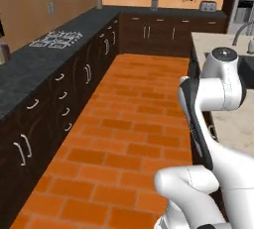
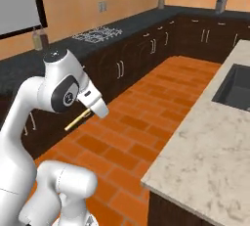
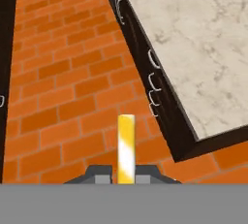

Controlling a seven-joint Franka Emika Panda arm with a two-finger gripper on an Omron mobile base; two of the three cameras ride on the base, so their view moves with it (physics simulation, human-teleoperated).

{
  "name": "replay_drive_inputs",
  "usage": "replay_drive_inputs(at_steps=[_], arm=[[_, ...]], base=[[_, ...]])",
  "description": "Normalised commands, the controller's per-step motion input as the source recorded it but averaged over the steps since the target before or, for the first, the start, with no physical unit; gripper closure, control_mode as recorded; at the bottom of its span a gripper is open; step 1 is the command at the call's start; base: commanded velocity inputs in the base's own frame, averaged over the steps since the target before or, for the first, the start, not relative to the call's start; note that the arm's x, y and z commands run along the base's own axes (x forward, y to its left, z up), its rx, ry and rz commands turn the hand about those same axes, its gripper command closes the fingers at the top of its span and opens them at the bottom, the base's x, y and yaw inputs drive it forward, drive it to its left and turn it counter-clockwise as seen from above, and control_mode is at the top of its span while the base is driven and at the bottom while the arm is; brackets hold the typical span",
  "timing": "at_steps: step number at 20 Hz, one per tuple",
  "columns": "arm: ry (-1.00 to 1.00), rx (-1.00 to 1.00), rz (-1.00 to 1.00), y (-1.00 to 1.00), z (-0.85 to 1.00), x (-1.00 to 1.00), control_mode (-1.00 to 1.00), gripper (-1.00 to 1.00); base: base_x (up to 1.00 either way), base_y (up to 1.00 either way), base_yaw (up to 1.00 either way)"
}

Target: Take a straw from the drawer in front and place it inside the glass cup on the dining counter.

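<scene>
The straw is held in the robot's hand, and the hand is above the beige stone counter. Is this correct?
Not fully. The hand does hold the straw, but it is above the orange brick floor, not above the beige stone counter. The hand view shows the counter off to one side, and the right base view shows the straw over the floor.

Marbled stone dining counter [image 2: 210, 156], matt

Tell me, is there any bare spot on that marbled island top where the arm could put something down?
Yes. The dining counter is bare from its near corner up to the dark inset sink, which sits partway along it. The brick floor aisle between island and black worktop gives open passage. The gripper holds the straw over that floor.
</scene>
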Motion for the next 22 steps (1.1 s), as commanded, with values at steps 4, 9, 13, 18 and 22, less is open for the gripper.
replay_drive_inputs(at_steps=[4, 9, 13, 18, 22], arm=[[0.00, 0.00, 0.00, 0.00, 0.00, 0.00, 1.00, 1.00], [0.00, 0.00, 0.00, 0.00, 0.00, 0.00, 1.00, 1.00], [0.00, 0.00, 0.00, 0.00, 0.00, 0.00, 1.00, 1.00], [0.00, 0.00, 0.00, 0.00, 0.00, 0.00, 1.00, 1.00], [0.00, 0.00, 0.00, 0.00, 0.00, 0.00, 1.00, 1.00]], base=[[-0.22, -0.96, -0.43], [-0.30, -1.00, -0.18], [-0.29, -1.00, -0.04], [-0.31, -1.00, -0.03], [-0.29, -1.00, -0.05]])
